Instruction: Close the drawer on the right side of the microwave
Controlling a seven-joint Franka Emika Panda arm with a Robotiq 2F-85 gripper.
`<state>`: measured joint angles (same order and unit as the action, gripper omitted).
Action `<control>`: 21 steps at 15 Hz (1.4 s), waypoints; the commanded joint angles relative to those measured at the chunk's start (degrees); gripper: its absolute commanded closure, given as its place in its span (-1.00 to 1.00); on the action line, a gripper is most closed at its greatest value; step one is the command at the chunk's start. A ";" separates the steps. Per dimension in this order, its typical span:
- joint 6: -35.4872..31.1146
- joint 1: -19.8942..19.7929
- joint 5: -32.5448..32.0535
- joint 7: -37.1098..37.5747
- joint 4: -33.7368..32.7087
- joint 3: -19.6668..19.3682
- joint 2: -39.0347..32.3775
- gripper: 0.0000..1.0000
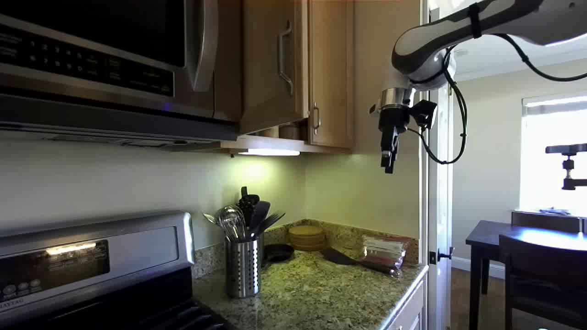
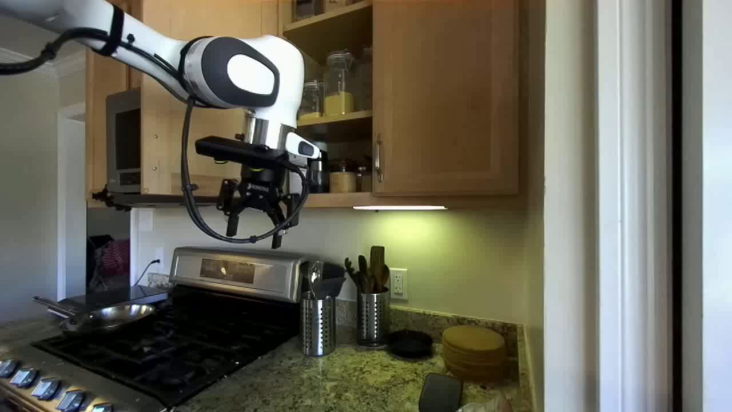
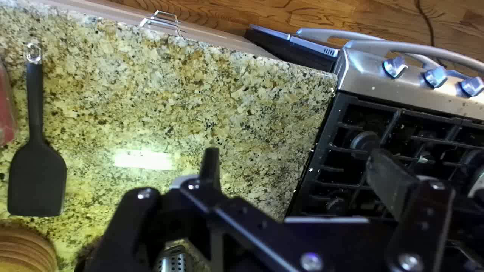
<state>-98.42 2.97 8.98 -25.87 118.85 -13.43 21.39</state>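
Cabinet door (image 1: 268, 73) stands swung open, above and left of the gripper (image 2: 254, 234) in both exterior views. The gripper hangs pointing down, spread wide, well apart from the door in an exterior view. Farther left of it, in both exterior views, is the microwave (image 1: 96, 27). Jars (image 2: 339, 103) show above and right of it in an exterior view. Beneath it, in the wrist view, runs the countertop (image 3: 227, 113), with a spatula (image 3: 36, 181) to its left and the stove (image 3: 416, 124) mostly to its right.

Speckled stone bench (image 1: 298, 302), black spatula (image 3: 36, 183) lying flat, clear-wrapped packet (image 1: 384, 250) beside its handle, round layered tan object (image 2: 473, 349), dark round dish (image 2: 410, 344), perforated utensil holder (image 2: 318, 329), second holder (image 2: 373, 317) near it
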 commanded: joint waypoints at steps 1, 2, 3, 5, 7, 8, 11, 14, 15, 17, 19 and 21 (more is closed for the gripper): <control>0.22 -1.58 0.50 -0.43 -0.17 1.28 -0.20 -1.00; 0.22 -1.58 0.50 -0.43 -0.17 1.28 -0.21 -1.00; 0.22 -1.58 0.50 -0.43 -0.17 1.28 -0.21 -1.00; 0.23 -1.56 0.50 -0.39 -0.12 1.33 -0.17 -1.00; -0.04 -1.61 0.40 -0.07 0.25 2.07 0.20 -1.00; -0.47 -1.49 0.28 0.06 0.57 2.78 0.67 -1.00; -0.94 -0.67 1.36 -1.12 0.44 4.18 1.52 -1.00; -1.90 -0.05 3.13 -2.10 -1.53 5.34 2.22 -1.00; -1.97 0.14 3.55 -2.42 -2.26 5.66 2.31 -1.00; -2.36 0.77 4.51 -2.41 -4.33 6.46 2.49 -1.00; -4.82 1.05 4.50 -1.00 -5.83 8.01 2.94 -1.00; -9.30 1.46 3.94 0.35 -6.25 9.85 3.90 -1.00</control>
<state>-102.84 3.56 12.64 -27.05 112.54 -5.18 23.23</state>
